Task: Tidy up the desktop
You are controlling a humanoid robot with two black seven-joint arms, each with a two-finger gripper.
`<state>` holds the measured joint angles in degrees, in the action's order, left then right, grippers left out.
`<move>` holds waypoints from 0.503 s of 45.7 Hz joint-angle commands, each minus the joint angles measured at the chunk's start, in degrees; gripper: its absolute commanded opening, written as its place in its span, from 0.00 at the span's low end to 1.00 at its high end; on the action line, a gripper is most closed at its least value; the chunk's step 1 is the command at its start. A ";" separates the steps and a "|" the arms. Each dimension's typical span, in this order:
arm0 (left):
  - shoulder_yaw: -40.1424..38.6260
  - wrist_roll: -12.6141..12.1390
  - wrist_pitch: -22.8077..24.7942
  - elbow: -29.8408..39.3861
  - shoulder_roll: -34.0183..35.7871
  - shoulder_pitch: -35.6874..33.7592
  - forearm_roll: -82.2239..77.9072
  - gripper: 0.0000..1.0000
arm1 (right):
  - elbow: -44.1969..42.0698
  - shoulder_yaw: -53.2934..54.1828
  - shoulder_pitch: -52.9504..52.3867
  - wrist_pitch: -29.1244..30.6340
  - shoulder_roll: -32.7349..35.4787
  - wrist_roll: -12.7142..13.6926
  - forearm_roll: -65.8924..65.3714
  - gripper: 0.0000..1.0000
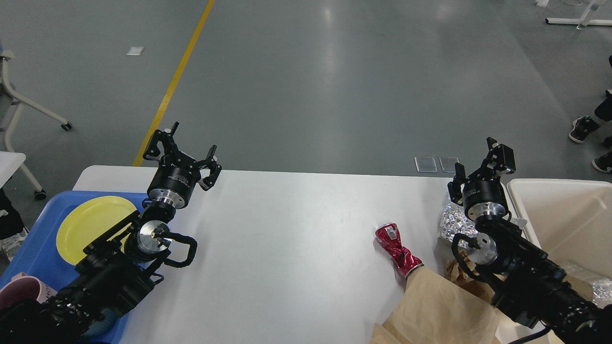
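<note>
The white desktop [287, 248] spans the view. A crushed red can [397, 248] lies on it at the right, its lower end touching a brown paper bag [440, 306]. Crumpled silver foil [454, 220] lies by my right arm. My left gripper [184, 148] is open and empty above the desktop's far left edge. My right gripper [483, 165] is open and empty, raised over the far edge between the foil and the bin.
A blue tray [33, 239] at the left holds a yellow plate [93, 224] and a pink cup [21, 289]. A cream-white bin [564, 215] at the right holds foil scraps. A chair [19, 105] stands on the grey floor beyond.
</note>
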<state>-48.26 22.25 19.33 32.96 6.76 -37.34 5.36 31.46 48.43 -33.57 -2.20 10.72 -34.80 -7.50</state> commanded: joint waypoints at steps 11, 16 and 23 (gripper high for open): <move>0.00 -0.01 0.00 0.00 0.00 -0.02 0.00 0.96 | 0.00 0.00 0.00 0.00 0.00 0.00 0.03 1.00; 0.00 -0.01 0.00 0.00 0.00 -0.02 0.00 0.96 | 0.00 0.00 0.00 0.00 0.00 0.00 -0.06 1.00; 0.00 -0.01 0.00 0.00 -0.08 -0.02 0.00 0.96 | -0.09 0.00 0.09 0.00 0.00 0.00 0.03 1.00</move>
<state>-48.25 22.25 19.34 32.96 6.75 -37.31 5.33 31.46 48.43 -33.57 -2.20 10.72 -34.80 -7.50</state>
